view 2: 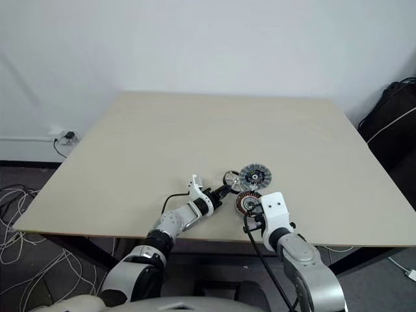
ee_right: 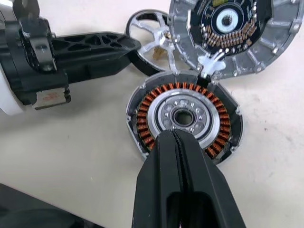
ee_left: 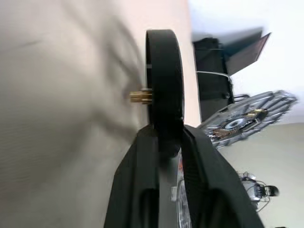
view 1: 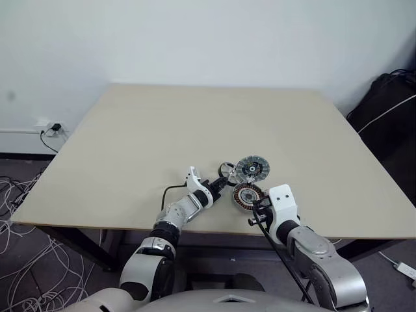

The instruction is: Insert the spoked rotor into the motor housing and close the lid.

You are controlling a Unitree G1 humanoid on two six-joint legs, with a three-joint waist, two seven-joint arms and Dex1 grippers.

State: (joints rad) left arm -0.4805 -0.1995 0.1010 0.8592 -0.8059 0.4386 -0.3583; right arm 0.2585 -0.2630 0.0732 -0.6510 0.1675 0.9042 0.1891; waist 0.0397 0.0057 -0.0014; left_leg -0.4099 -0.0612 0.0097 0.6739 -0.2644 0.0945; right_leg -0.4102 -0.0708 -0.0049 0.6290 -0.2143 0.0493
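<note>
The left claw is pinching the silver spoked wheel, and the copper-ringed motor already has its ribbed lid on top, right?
Not quite: the motor housing is uncovered, windings showing in the right wrist view. The lid is beside it. The left gripper does grip the spoked rotor.

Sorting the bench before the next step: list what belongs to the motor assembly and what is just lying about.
Belongs to the job:
- spoked rotor, its rim gripped by the left gripper
- motor housing, flat on the table
- lid, beside the housing
- right gripper, shut, at the housing's edge

Just lying about:
- loose cables on the floor
- black bag beside the table
</note>
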